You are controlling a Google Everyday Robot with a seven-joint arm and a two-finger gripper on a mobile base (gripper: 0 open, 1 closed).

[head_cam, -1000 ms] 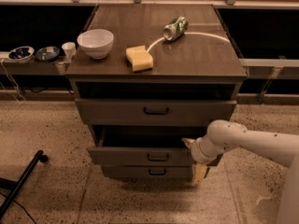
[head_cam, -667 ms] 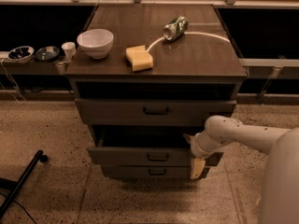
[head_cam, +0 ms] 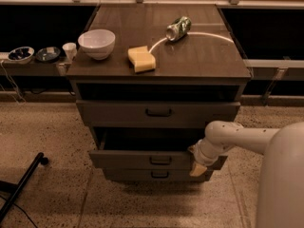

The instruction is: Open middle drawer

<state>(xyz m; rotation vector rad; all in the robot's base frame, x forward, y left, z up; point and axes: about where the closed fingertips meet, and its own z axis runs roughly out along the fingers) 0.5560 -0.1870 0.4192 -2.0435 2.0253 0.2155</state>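
Cream gripper [head_cam: 197, 162] at the right end of the grey-brown middle drawer [head_cam: 123, 159]; white bowl [head_cam: 97, 42], yellow sponge [head_cam: 141, 59] (speckled tan floor [head_cam: 47, 132]).

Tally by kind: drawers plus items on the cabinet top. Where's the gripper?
Drawers: 3 (top drawer, middle drawer, bottom drawer)
Bowls: 1 (white bowl)
Sponges: 1 (yellow sponge)
Cans: 1 (green can)
Total: 6
The gripper is at the middle drawer's right end.

White bowl [head_cam: 97, 42], yellow sponge [head_cam: 141, 59], crushed green can [head_cam: 178, 28] on cabinet top [head_cam: 209, 56], dishes [head_cam: 21, 54] alongside
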